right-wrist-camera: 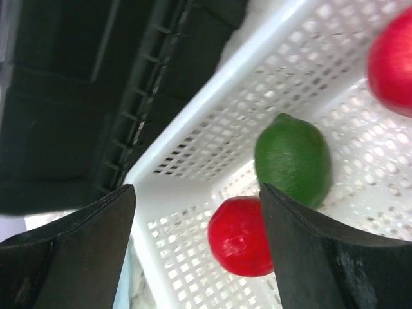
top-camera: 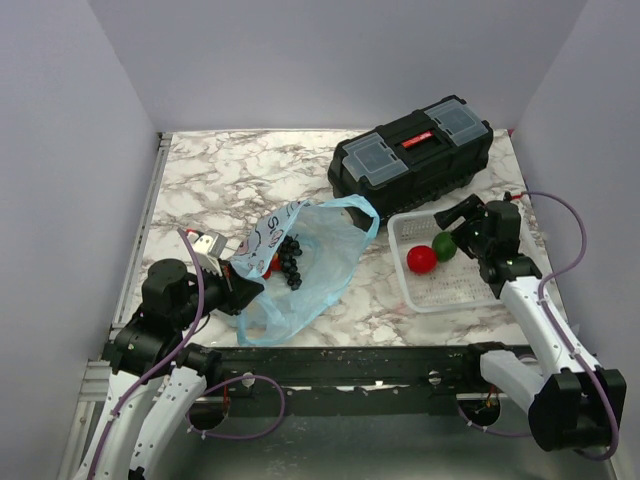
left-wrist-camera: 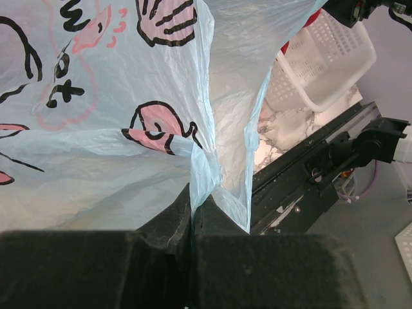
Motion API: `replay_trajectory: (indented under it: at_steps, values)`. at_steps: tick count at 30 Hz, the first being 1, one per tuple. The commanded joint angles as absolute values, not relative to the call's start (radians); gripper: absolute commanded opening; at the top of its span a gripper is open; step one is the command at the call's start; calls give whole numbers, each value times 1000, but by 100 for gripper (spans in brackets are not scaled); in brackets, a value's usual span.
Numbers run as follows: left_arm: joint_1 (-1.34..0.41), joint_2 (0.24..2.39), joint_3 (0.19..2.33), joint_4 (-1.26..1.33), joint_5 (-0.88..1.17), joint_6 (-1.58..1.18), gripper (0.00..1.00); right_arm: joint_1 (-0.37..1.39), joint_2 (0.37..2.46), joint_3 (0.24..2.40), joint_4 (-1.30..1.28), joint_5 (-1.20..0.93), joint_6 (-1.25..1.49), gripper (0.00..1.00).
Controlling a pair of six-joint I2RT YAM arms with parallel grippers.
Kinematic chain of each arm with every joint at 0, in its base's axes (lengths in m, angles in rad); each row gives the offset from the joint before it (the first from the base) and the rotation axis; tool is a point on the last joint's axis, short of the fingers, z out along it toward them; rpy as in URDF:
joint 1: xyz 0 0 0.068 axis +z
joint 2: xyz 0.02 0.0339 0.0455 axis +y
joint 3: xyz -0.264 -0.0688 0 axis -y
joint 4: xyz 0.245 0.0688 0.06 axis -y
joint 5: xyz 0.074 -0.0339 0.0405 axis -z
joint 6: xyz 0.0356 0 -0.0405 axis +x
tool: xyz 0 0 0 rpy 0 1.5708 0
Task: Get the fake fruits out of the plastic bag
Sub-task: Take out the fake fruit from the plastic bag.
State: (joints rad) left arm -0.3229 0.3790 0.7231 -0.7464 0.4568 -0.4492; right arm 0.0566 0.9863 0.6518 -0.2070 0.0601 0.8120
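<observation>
With our left gripper (left-wrist-camera: 193,209) clamped on the bag (top-camera: 300,265) rim to hold its mouth up, grapes (top-camera: 291,262) inside, we hang our right gripper (right-wrist-camera: 196,193) open at its 3 o'clock above the basket (right-wrist-camera: 193,138), where a lime (right-wrist-camera: 293,158) and red fruits (right-wrist-camera: 241,237) already lie.

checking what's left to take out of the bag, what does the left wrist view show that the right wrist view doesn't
Left wrist only: the shut left tool, pinching the plastic bag. Right wrist only: a green fruit, just ahead of the open right tool. Both: the white basket and the plastic bag.
</observation>
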Motion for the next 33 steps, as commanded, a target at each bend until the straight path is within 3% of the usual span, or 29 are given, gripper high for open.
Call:
replay_trajectory:
  at_steps: [1,9,16,18,24,29,33]
  values:
    - [-328,376,716,-744,450,-449,0,49,983,683,-152,-130,734,82]
    - [-327,369,716,-745,449,-449,0,143,1076,744,85,-366,753,85]
    - [-327,365,718,-747,446,-448,0,489,1056,845,170,-163,641,86]
    - [-327,365,718,-747,446,-447,0,558,1024,843,211,-84,604,100]
    - [-327,376,718,-749,449,-445,0,646,978,853,197,164,507,100]
    - [-327,372,718,-747,446,-446,0,669,1012,918,214,10,442,100]
    - [-327,379,718,-749,445,-448,0,920,1141,1030,151,167,341,100]
